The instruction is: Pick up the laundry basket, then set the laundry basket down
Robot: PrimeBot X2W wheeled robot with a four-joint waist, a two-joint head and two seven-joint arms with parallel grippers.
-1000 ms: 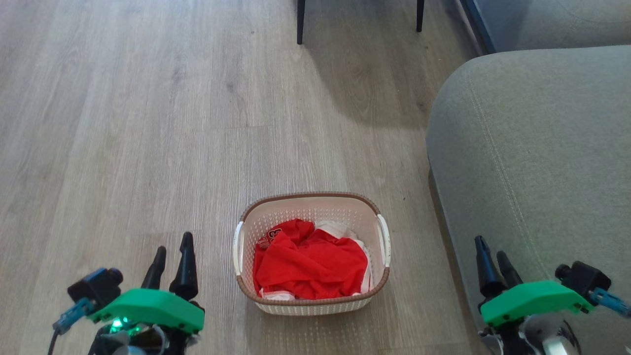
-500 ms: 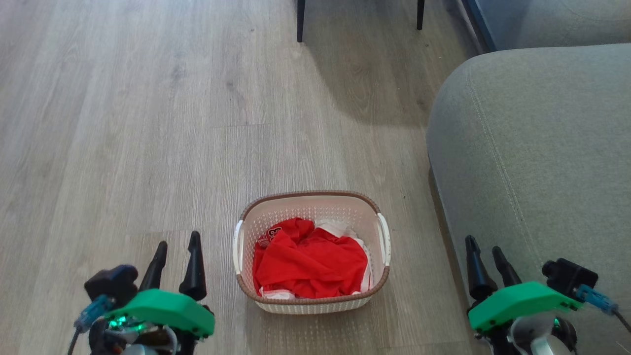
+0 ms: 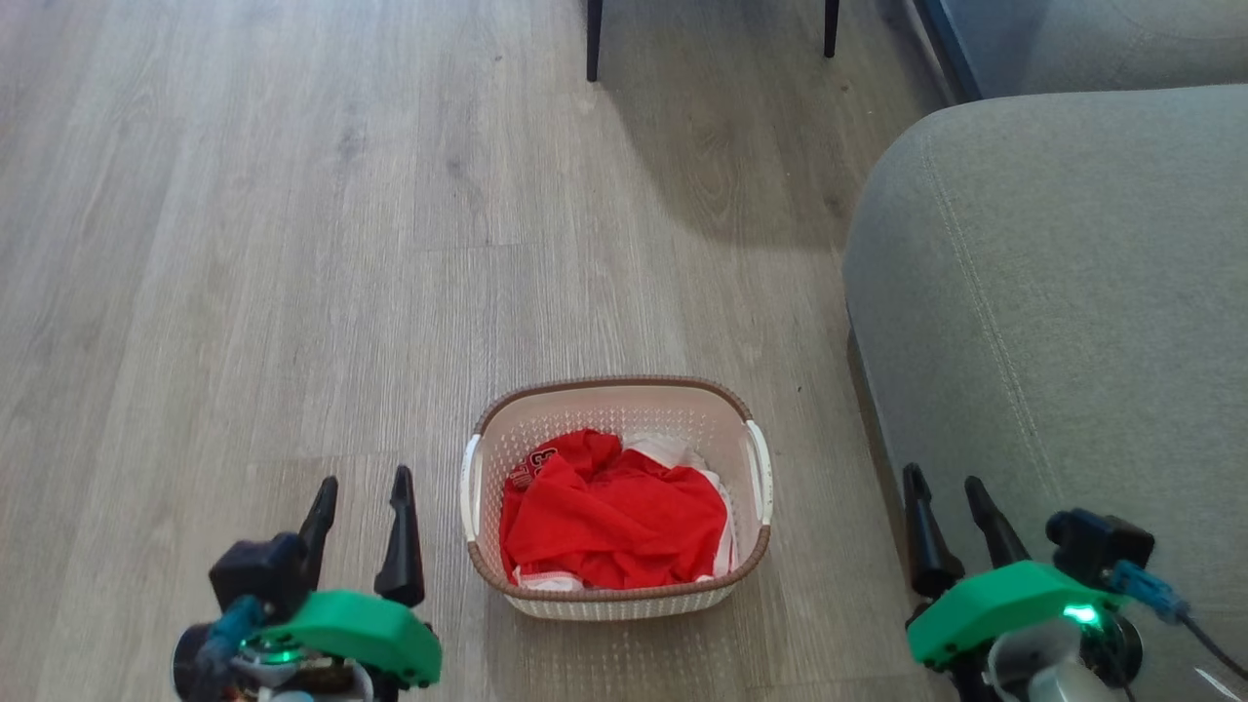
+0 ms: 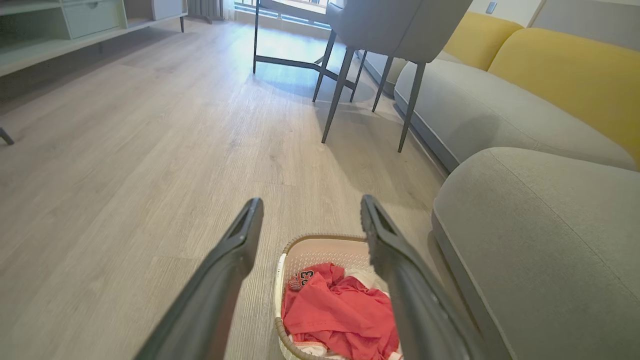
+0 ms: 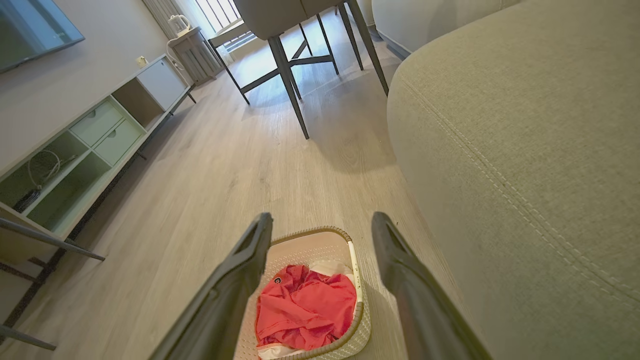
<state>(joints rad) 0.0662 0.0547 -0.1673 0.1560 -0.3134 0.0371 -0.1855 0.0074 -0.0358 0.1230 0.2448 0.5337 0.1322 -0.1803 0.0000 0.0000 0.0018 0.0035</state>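
The laundry basket [image 3: 616,604] stands on the wooden floor [image 3: 292,244], near the robot and midway between its two arms. It is just left of the grey sofa [image 3: 1053,292], with a strip of bare floor between them. A crumpled red garment [image 3: 609,531] fills most of the basket, and some white cloth [image 3: 673,451] shows at its far right corner.

The left fingers [image 3: 401,556] are to the left of the basket, close beside its white left handle [image 3: 470,487] but not touching it. They point toward the far side of the room. They stand wide apart with nothing between them.

The right fingers [image 3: 924,546] are to the right of the basket, over the near edge of the sofa. They are farther from the white right handle [image 3: 759,473] than the left fingers are from theirs. They too are spread wide and hold nothing.

In the left wrist view the basket lies below and beyond the fingers, in the gap between them and partly behind the right-hand one. In the right wrist view it also sits low in the gap, closer to the left-hand finger. Both pairs are above floor level and clear of the rim.

Dark chair legs [image 3: 594,44] stand on the floor at the far side.
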